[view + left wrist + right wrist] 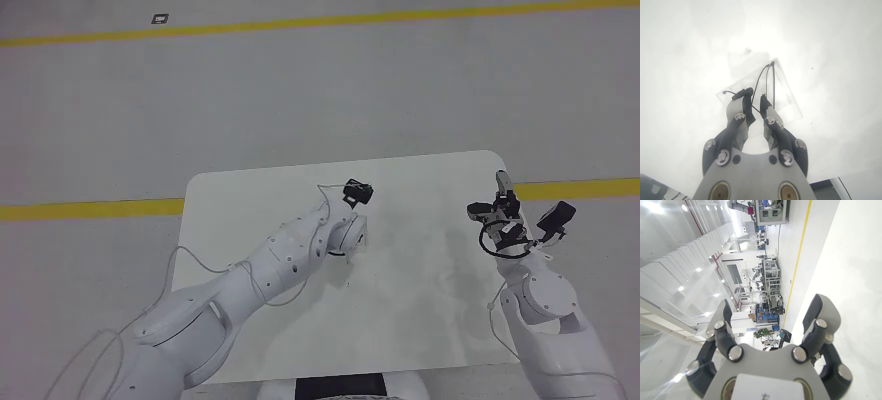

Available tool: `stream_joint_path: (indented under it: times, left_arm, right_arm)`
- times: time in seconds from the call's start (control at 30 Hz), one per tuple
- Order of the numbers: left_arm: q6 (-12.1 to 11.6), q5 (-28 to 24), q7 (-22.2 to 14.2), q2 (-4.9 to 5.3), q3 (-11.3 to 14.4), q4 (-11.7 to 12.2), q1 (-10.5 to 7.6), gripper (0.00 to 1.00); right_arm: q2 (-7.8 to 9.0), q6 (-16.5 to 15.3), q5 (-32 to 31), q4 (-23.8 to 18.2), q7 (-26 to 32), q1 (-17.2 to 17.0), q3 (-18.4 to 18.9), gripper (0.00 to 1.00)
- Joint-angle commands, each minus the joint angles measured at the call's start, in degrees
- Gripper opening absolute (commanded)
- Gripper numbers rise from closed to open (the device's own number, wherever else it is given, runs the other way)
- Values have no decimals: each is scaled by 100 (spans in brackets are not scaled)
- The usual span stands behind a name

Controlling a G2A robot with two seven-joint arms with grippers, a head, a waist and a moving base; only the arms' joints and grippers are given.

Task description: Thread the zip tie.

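Straddling dark, clearly visible zip ties [773, 85], left fingers [746, 106] stand narrowly apart; right fingers [726, 313] gape wide.

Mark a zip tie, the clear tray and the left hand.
zip tie [773, 85], left wrist view, middle of its strap.
clear tray [791, 91], left wrist view, side rim.
left hand [755, 94], left wrist view, between fingertips.

The glossy pale grey floor [320, 90] carries two yellow lines [300, 22], one far off, one passing behind the white round-cornered table [420, 330]. A small dark marker [160, 18] lies near the far line. The right wrist view looks into a bright hall with round ceiling lights [698, 269], red pipes [695, 220], machine racks [772, 211], blue bins [770, 315] and a green plant [761, 333].
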Motion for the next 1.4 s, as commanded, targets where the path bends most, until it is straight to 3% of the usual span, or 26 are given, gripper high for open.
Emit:
stream_joint_path:
  times: [0.0,0.3,0.6,1.13,1.37]
  left_arm:
    - [-2,24,-83,-4,-1,-2,6,13]
    - [-54,99,-277,4,-44,-34,76,18]
    - [-143,211,-102,2,-128,-67,95,19]
    - [-266,441,58,-223,10,414,17,21]
    - [-358,387,83,-315,-6,631,-26,15]
  right_arm:
    - [0,0,0,0,0,0,0,100]
    - [0,0,0,0,0,0,0,100]
    - [0,0,0,0,0,0,0,100]
    - [0,0,0,0,0,0,0,100]
    - [0,0,0,0,0,0,0,100]
